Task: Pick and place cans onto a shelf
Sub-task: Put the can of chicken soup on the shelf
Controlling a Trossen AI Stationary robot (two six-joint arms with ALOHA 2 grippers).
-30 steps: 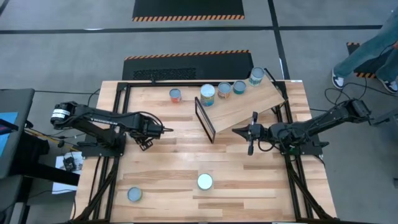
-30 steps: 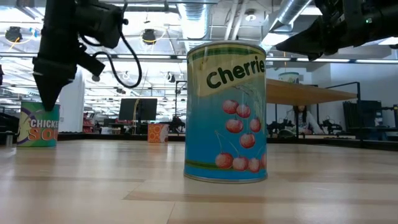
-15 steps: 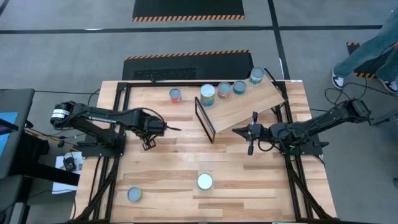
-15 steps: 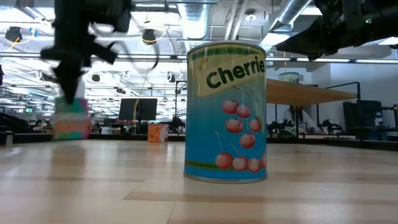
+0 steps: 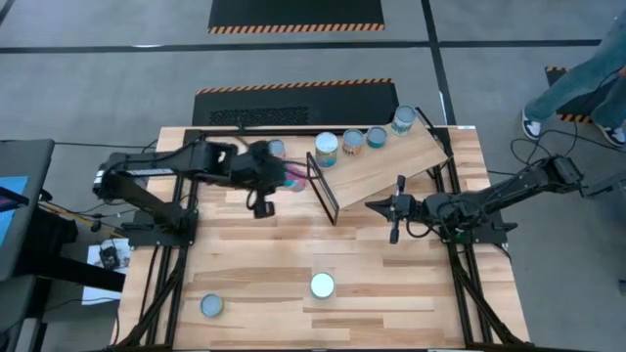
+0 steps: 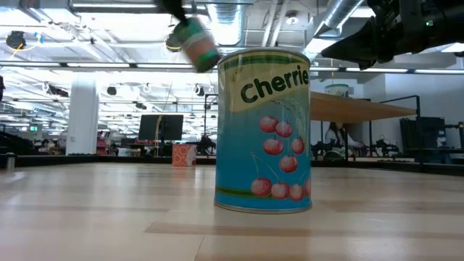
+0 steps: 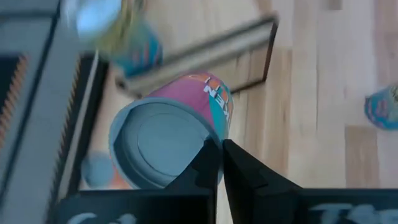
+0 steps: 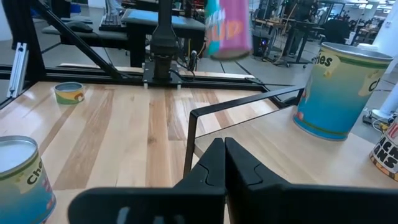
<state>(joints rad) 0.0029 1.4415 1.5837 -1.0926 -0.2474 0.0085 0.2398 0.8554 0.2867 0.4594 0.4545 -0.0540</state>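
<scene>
Item: left gripper (image 5: 279, 174), mid-carry. Fingers clamped on pink/teal can (image 7: 171, 137), held aloft above the tabletop (image 5: 254, 254), just beside the shelf's (image 5: 391, 161) lower end w/ its black frame (image 5: 323, 188). Can seen airborne in the low view (image 6: 194, 40) and the right wrist view (image 8: 228, 28), tilted.

Item: right gripper (image 5: 395, 209). Idle, over the table near shelf's front edge; fingers together, nothing held.

Item: shelf stock. Four cans along the far edge (image 5: 327, 149), (image 5: 353, 141), (image 5: 377, 137), (image 5: 403, 120); contact w/ board not certain from above.

Item: cans left on table. Cherries can (image 5: 322, 286), one at near-left corner (image 5: 211, 306), one behind the left arm (image 5: 277, 149), partly hidden.

Step (judged): transport phase, approx. halfway thru task. Next move req'd: bring can upright, clear frame edge, set on bare board w/o knocking neighbours, then release.
</scene>
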